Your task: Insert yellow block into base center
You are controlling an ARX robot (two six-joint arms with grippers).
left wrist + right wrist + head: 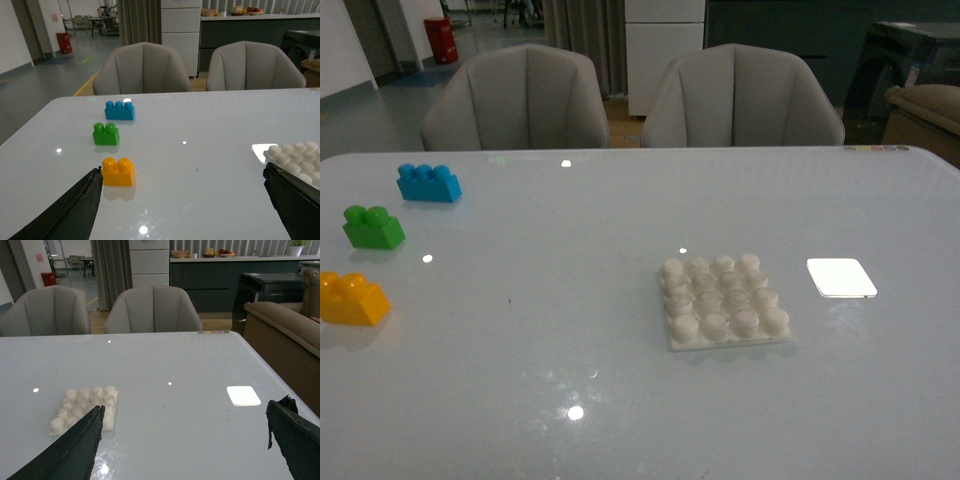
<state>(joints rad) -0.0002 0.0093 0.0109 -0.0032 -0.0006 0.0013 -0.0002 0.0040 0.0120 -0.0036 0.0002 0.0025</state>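
The yellow block [352, 298], with two studs, lies at the table's left edge in the front view and also shows in the left wrist view [118, 172]. The white studded base [724, 300] sits right of centre; it shows in the left wrist view [297, 159] and the right wrist view [86, 407]. My left gripper [184, 200] is open and empty, its fingers wide apart, with the block just beyond one fingertip [90, 192]. My right gripper [185, 440] is open and empty above bare table, the base beside one fingertip [92, 427]. Neither arm shows in the front view.
A green two-stud brick [373, 228] and a blue three-stud brick [428, 184] lie behind the yellow block. A smooth glowing white square [840, 277] lies right of the base. Two grey chairs [520, 100] stand behind the table.
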